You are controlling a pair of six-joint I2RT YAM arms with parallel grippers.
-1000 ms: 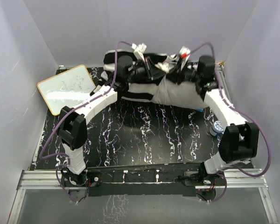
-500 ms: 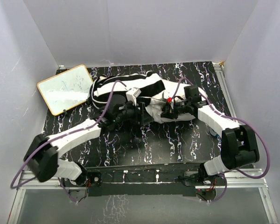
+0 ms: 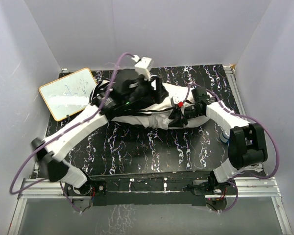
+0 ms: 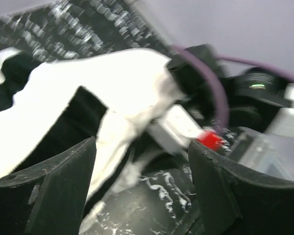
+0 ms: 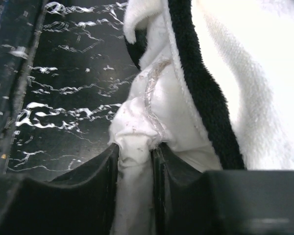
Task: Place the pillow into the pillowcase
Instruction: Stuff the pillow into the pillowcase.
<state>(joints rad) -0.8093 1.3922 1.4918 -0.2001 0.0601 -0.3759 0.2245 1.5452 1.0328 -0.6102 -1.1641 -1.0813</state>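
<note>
- Lifted from the near side of the bundle, where it lay low half a second ago, the left gripper (image 3: 149,93) now hangs over the middle of the cloth, toward the top of the overhead frame. A second ago both arms held the bundle up over the table (image 3: 137,152); now it lies down at centre frame.
- Overhead view: the pillowcase (image 3: 172,91) is heaped across the centre, its black and white bands showing. The pillow (image 3: 159,119) shows as plain white along the lower right edge of the heap. How far the pillow sits inside cannot be told.
- Overhead view: the right gripper (image 3: 174,113) is at the right end of the bundle, touching the white cloth. A whiteboard (image 3: 68,93) lies at the upper left, apart from the bundle.
- Left wrist view: the picture is blurred. The left fingers (image 4: 44,191) stand wide apart in the lower corners with nothing between them. Beyond them the striped cloth fills the left and centre. The right gripper, with a small red part (image 4: 209,140), is at the right.
- Right wrist view: the two fingers (image 5: 83,188) at the bottom are drawn close together. They pinch a fold of smooth white cloth with a seam, which looks like a corner of the pillow. The fleecy pillowcase with one black band runs up the right of the frame, and the dark marbled table fills the left.
</note>
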